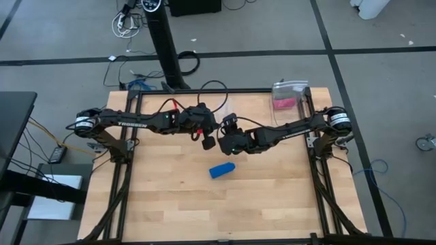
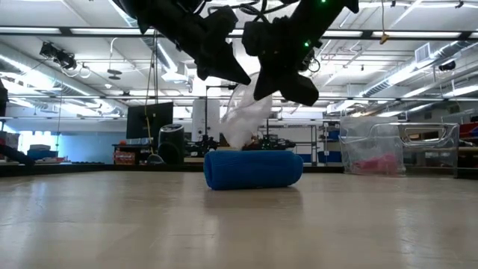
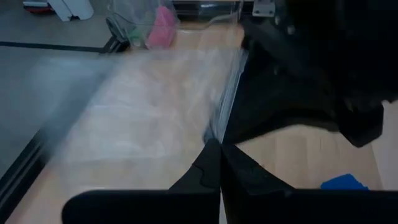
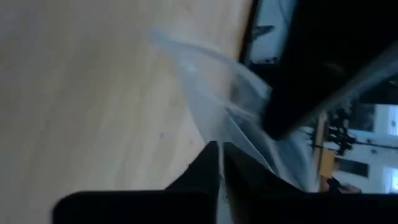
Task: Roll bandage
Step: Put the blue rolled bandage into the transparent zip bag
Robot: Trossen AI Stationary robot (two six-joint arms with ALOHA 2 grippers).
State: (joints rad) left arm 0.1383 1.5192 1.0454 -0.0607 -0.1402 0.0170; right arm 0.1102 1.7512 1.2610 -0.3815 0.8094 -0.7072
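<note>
Bandage (image 2: 254, 169) lies rolled on bench (image 1: 272, 197); rolling looks done. Both my fingers pinch clear plastic bag (image 2: 246, 116) above it; bagging remains.

Both arms are reaching inward above the table, the left gripper (image 1: 206, 141) and right gripper (image 1: 225, 140) hanging side by side, fingers pinched together.

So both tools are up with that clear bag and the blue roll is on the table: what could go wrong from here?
1. The left tool and right tool each pinch only a thin edge of the clear plastic bag; the film could slip out.
2. The bandage lies on its side, unheld, below the bag; a brush from the bag might roll it away or loosen it.
3. The two tools sit very close together, so they could bump into each other.
</note>
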